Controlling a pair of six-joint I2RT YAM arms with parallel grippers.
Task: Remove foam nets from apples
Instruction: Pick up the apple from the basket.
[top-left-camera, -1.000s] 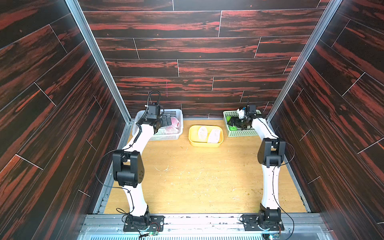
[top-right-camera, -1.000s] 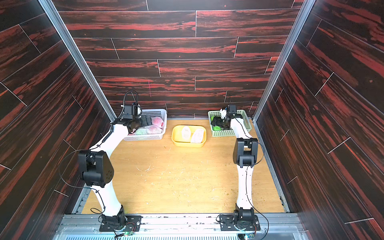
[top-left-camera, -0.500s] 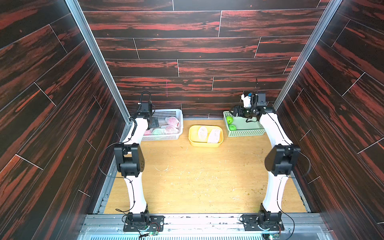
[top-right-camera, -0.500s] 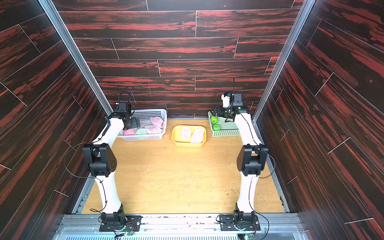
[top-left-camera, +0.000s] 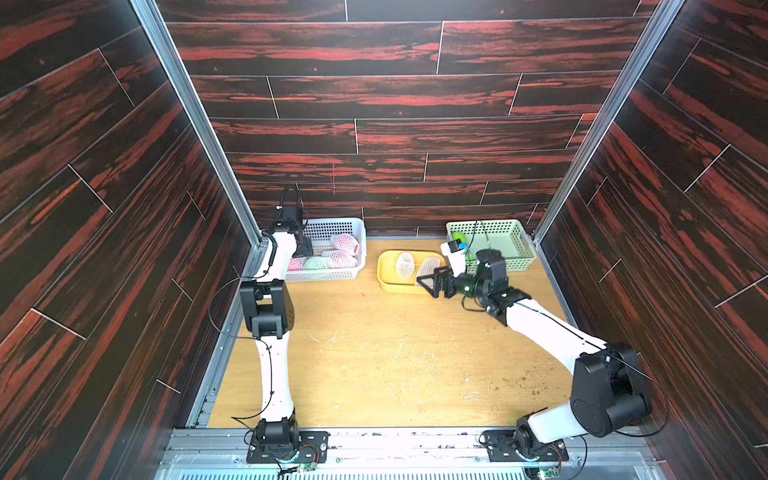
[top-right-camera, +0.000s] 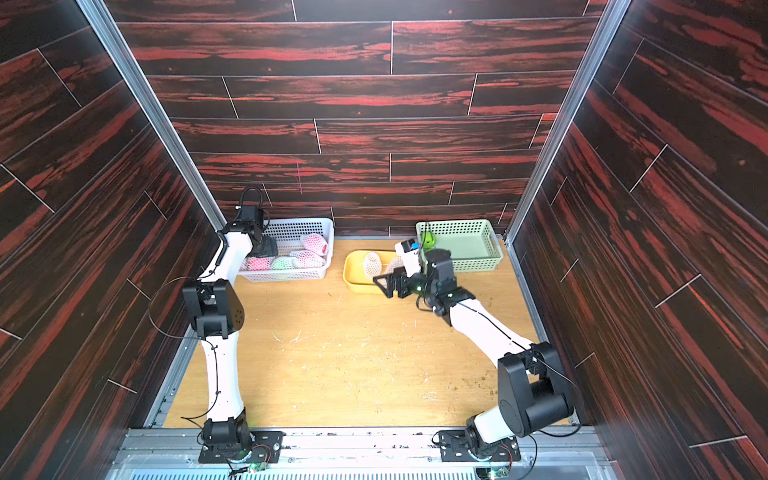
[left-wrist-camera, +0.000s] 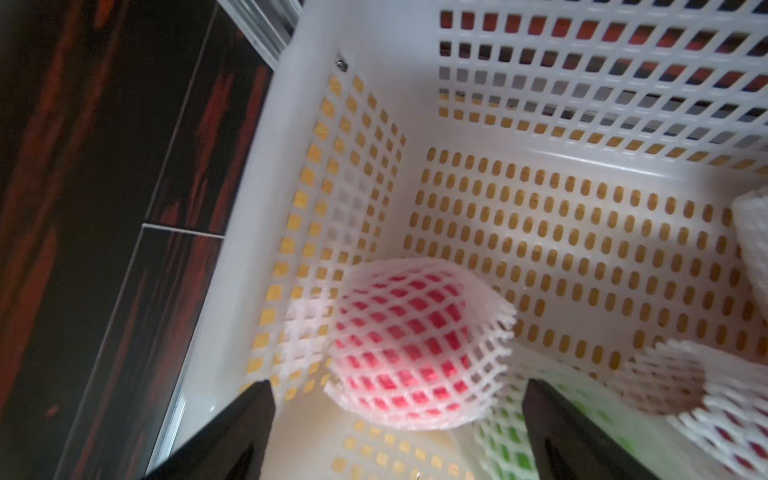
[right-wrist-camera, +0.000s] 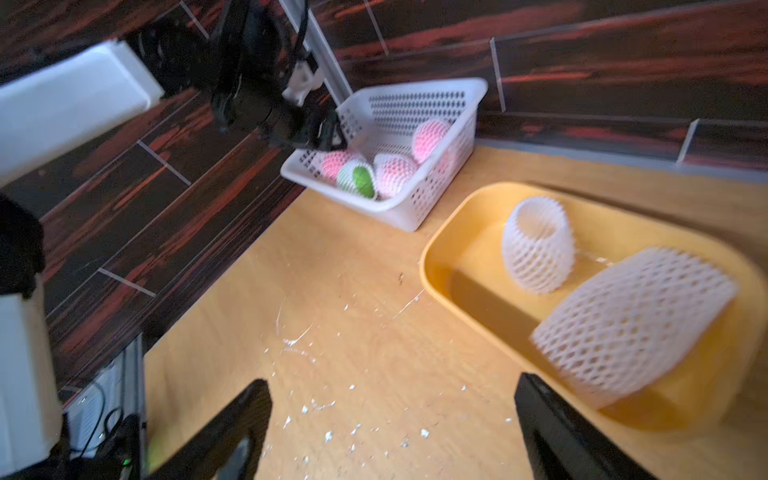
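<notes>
The left fingers (left-wrist-camera: 232, 432) and right fingers (right-wrist-camera: 224, 432) gape empty, and in the yellow plastic tray (right-wrist-camera: 453, 216) one white foam mesh sleeve (right-wrist-camera: 538, 245) stands mouth-up, the other sleeve (right-wrist-camera: 631, 324) lies sideways.

left gripper (left-wrist-camera: 397, 390) points down, right gripper (right-wrist-camera: 392, 382) reaches inward, both spread wide.

netted apples (top-left-camera: 344, 243): 4; empty nets (top-left-camera: 405, 264): 2; bare apples (top-right-camera: 428, 239): 2 (visible)

Table (top-left-camera: 374, 353): white basket (top-left-camera: 332, 228), tray (top-left-camera: 379, 270), green basket (top-left-camera: 503, 245)
</notes>
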